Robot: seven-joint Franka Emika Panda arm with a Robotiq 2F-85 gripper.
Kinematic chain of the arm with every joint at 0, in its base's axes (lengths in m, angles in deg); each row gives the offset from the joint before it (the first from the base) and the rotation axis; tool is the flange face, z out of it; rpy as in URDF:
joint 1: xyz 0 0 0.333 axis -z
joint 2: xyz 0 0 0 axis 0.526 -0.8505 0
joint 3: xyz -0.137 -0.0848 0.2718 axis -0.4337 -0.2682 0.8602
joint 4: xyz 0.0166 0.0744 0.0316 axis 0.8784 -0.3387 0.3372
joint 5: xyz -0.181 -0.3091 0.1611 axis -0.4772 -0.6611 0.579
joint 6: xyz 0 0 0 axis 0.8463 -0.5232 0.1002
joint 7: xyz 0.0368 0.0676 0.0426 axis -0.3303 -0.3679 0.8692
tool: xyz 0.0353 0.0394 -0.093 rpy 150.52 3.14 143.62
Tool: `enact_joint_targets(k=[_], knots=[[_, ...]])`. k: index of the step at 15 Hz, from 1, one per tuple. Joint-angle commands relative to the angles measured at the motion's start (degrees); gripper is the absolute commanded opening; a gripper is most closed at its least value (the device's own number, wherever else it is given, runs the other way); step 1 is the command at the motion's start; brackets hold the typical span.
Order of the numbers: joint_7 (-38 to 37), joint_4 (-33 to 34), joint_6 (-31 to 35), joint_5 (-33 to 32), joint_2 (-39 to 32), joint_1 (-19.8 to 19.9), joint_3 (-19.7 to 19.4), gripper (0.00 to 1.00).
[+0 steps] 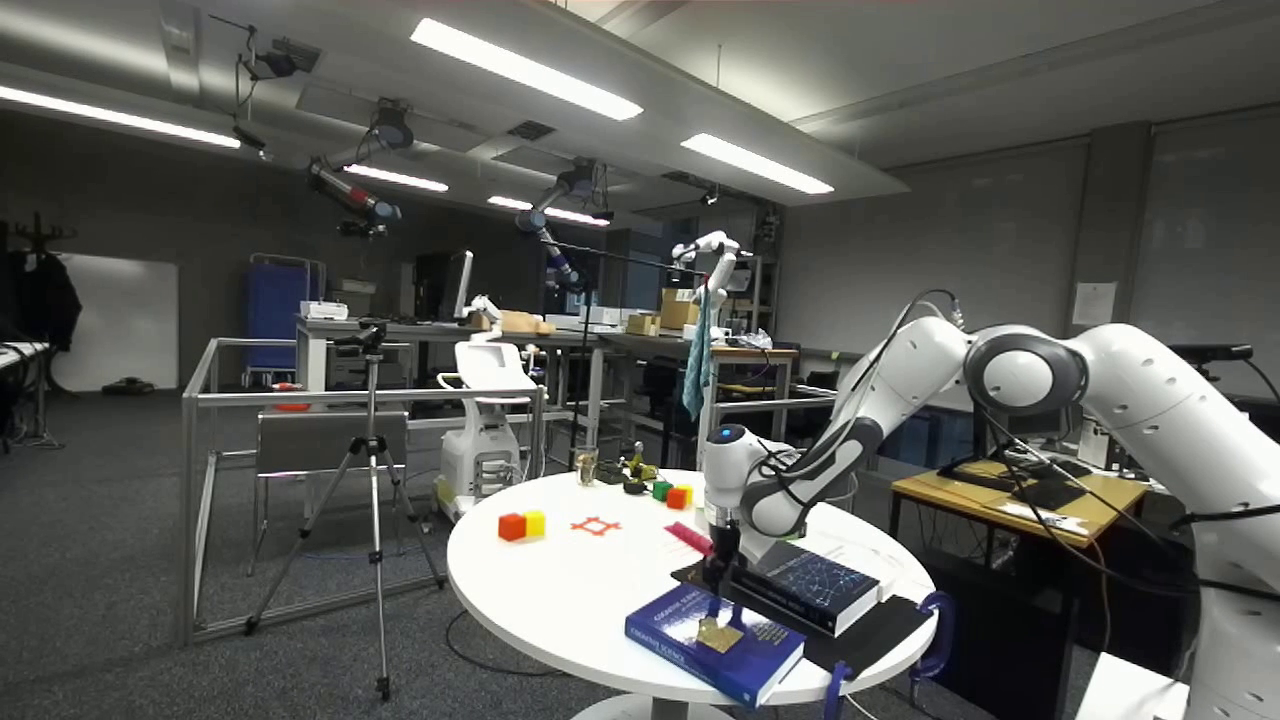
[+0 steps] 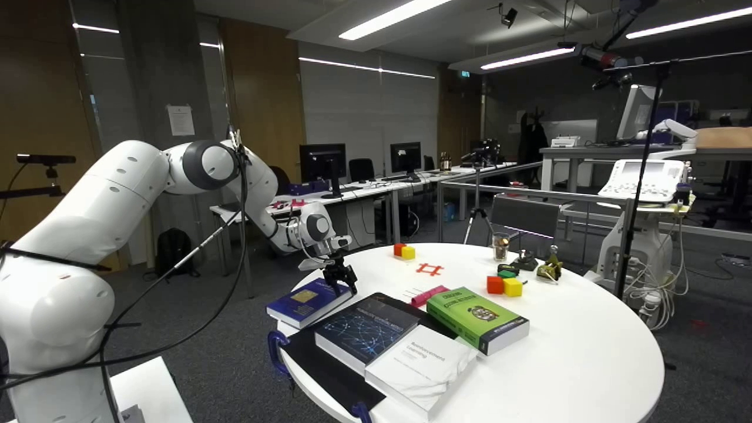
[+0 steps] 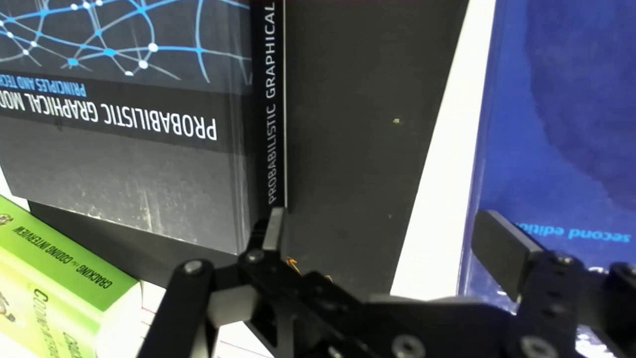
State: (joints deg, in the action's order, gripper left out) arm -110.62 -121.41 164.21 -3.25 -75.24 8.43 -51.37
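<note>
Gripper [image 3: 381,226] stands spread, grasping nothing. Nearest you have the thick blue rectangular hardcover book [image 2: 307,302], on the round white desk [image 2: 587,352] near the blue-patterned black hardcover book [image 2: 367,326]. Risk: if you descend off-centre, you could strike either book.

On the white table [image 1: 560,590] I see a red cube [image 1: 512,527] beside a yellow cube [image 1: 535,523] (a tripod [image 1: 372,445] stands beyond).
</note>
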Motion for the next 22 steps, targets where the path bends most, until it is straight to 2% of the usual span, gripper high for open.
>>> enact_joint_targets(k=[1,6,13,22], knots=[[-0.24,2.67,-2.38,-1.02,-0.68,-0.54,0.56,1.0],[-0.43,2.12,-2.26,-1.93,0.56,-1.09,-0.03,1.0],[-1.33,2.79,-1.73,-5.65,-0.52,-1.02,-2.77,1.0],[-0.31,3.54,-2.0,-5.01,-3.19,-0.09,-2.57,1.0]])
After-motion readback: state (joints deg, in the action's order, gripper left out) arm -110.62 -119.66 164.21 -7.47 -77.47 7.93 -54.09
